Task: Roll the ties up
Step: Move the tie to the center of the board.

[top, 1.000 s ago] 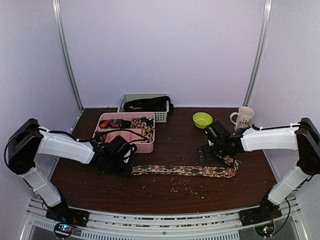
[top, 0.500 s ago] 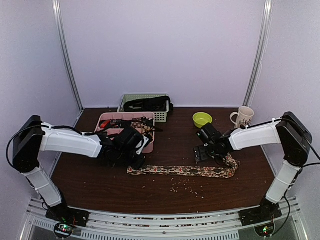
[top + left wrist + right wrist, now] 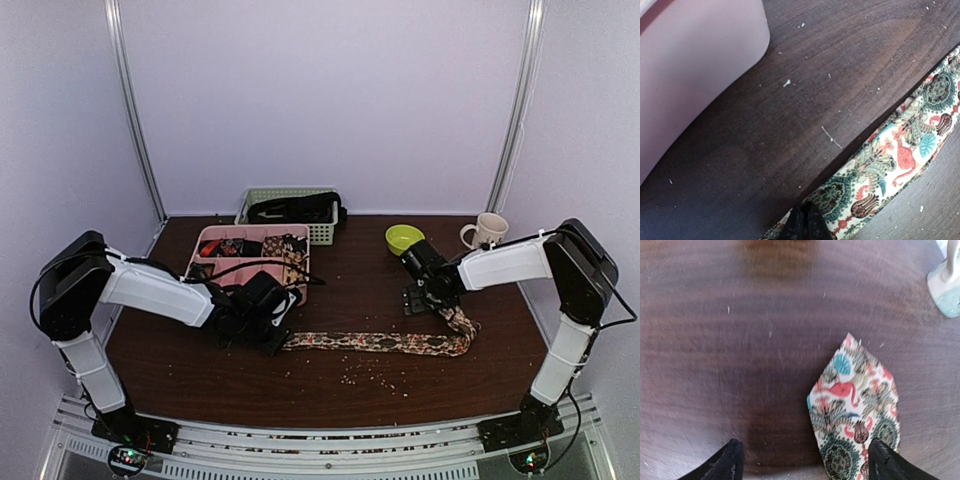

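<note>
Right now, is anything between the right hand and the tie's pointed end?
Nothing visible does. The right hand is open above the bare table, and the pointed end of the tie lies on the wood between its fingers, close to one of them.

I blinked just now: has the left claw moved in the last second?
Yes. The left gripper slid right, from below the pink tray's middle toward its right corner.
</note>
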